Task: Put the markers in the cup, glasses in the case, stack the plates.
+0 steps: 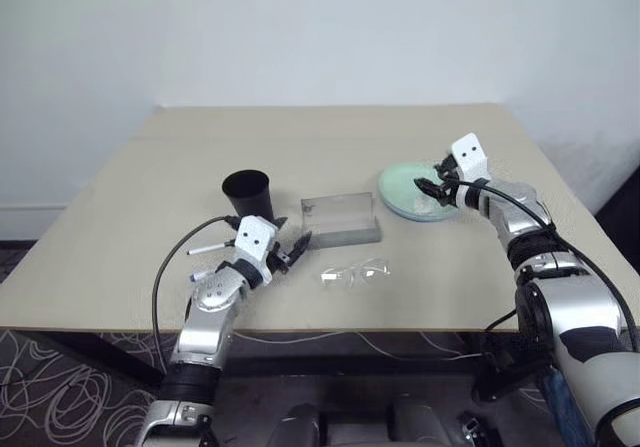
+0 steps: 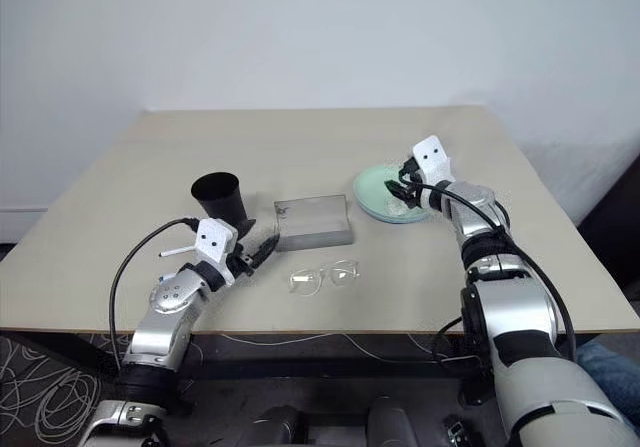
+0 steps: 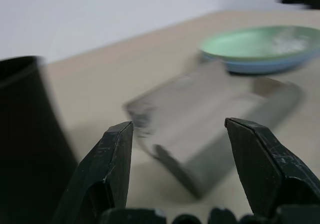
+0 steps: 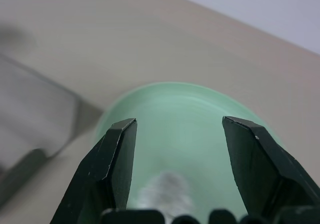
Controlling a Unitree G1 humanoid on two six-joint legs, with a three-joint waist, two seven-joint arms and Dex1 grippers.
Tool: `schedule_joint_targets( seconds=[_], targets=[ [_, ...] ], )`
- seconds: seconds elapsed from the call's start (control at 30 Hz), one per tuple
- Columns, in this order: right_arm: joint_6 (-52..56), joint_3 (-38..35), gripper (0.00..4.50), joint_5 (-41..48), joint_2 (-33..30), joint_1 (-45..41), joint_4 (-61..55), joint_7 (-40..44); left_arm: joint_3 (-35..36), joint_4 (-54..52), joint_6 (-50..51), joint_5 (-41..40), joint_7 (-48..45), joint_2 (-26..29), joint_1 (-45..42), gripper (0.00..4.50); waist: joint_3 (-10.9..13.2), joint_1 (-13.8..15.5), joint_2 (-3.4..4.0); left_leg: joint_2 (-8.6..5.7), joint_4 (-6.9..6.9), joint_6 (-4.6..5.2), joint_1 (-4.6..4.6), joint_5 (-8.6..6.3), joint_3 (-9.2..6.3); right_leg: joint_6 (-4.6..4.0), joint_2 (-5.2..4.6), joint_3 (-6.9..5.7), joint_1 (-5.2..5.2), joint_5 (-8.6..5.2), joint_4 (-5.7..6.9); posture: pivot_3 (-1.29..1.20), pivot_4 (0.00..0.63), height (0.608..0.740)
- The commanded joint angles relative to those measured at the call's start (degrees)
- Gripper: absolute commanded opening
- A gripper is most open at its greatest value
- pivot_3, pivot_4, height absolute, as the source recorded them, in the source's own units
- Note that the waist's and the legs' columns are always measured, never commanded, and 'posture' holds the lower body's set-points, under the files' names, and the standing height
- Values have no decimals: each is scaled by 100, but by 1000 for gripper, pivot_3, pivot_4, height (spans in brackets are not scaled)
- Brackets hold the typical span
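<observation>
The mint green plate [image 1: 405, 189] lies on the light blue plate [image 3: 260, 63] at the table's right, with a white scrap [image 4: 167, 189] on top. My right gripper [image 4: 179, 121] hovers open just over the green plate. The grey case [image 1: 340, 222] sits mid-table with its translucent lid raised. The clear glasses [image 1: 355, 273] lie in front of it. The black cup [image 1: 248, 192] stands upright left of the case. Two white markers lie on the table beside my left arm. My left gripper [image 1: 295, 247] is open and empty, pointing toward the case from between cup and glasses.
The beige table [image 1: 330, 137] has bare room at the back and far left. A black cable [image 1: 165, 267] loops from my left arm over the table's front edge. A white wall stands behind the table.
</observation>
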Motion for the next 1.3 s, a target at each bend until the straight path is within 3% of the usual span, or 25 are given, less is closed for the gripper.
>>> schedule_joint_targets(
  seconds=[0.03,0.27,0.77,1.07,1.3],
  targets=[
    [-65,-79,2950,168,-23,126,-577,226,-209,-280,408,-424,-1041,324,-369,3092,1,-1,1,0,1,0,0,0,1,0,-1,1,1,0,0,0,0,740],
    [123,-111,2950,276,78,515,-1186,238,-802,377,1213,-626,-2957,977,-1371,3092,2,-6,3,1,-1,-2,2,0,-3,-9,3,0,-1,-5,5,0,0,740],
    [439,-294,2950,530,321,1400,-2408,-287,-1887,3658,420,558,-4930,482,-3890,3092,7,0,-6,0,-1,7,-2,6,-4,8,3,1,-2,-3,-3,0,0,740],
    [880,-374,2950,906,792,2525,-4124,-807,-1946,5243,206,1126,-5447,59,-4941,3092,11,7,-13,0,-1,8,-4,7,-10,15,3,1,-3,-7,-1,0,0,740],
    [1426,-434,2950,1470,857,3711,-5803,-781,-2091,5529,-69,1428,-5620,-5,-5102,3092,15,21,-22,-3,4,8,-8,6,-11,25,-3,2,1,-13,-2,0,0,740]
  ],
)
